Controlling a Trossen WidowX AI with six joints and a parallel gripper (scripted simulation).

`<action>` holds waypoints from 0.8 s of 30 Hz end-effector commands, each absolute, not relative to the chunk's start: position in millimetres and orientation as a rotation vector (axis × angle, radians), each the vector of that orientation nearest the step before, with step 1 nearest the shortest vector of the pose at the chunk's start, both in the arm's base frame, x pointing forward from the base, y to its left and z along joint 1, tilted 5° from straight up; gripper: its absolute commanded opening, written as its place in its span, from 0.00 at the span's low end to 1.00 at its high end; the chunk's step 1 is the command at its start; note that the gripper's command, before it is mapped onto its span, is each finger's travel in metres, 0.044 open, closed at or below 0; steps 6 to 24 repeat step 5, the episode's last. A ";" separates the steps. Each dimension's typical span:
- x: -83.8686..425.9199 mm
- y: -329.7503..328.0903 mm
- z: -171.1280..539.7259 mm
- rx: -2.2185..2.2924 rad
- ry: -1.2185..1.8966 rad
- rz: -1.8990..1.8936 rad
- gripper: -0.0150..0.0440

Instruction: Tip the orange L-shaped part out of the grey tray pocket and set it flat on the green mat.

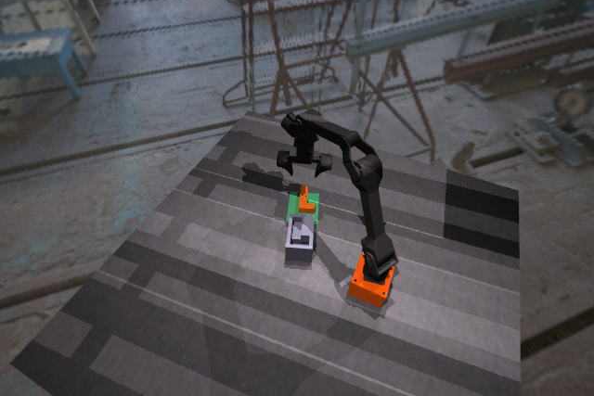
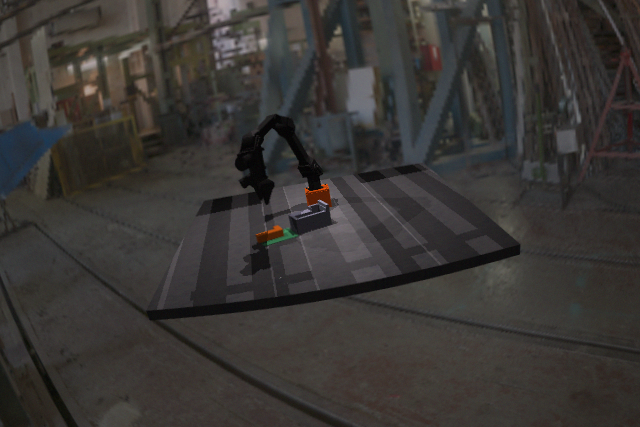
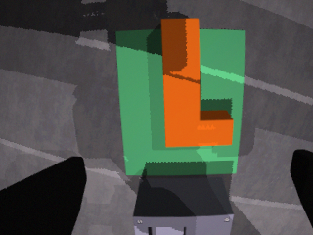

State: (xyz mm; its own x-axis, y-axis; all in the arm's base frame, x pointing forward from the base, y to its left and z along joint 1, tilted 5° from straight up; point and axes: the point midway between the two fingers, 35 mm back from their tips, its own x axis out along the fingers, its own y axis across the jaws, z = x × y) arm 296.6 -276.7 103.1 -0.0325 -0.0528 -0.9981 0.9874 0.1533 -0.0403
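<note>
The orange L-shaped part (image 1: pixel 303 203) (image 2: pixel 269 235) (image 3: pixel 182 93) lies flat on the green mat (image 1: pixel 314 198) (image 2: pixel 286 237) (image 3: pixel 134 108), out of the grey tray (image 1: pixel 299 253) (image 2: pixel 311 221) (image 3: pixel 183 224). In the wrist view its long leg runs from the near side to the far side, its far end reaching a little past the mat's far edge, and its short leg points right at the near end. The tray stands just beside the mat's near edge, its pocket empty. The gripper (image 1: pixel 303 173) (image 2: pixel 265 202) hangs above the table (image 1: pixel 215 296) (image 2: pixel 372 241), apart from the part, its fingers wide apart with nothing between them. In the wrist view, one dark fingertip shows at left and one at right. The arm (image 1: pixel 372 210) (image 2: pixel 295 146) stands on an orange base (image 1: pixel 367 293) (image 2: pixel 311 200), right of the tray in the top view.
</note>
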 end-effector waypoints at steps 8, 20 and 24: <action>297.0 -277.1 103.2 1.040 1.265 -1.143 0.93; 297.0 -277.1 103.2 1.040 1.265 -1.143 0.93; 297.0 -277.1 103.2 1.040 1.265 -1.143 0.93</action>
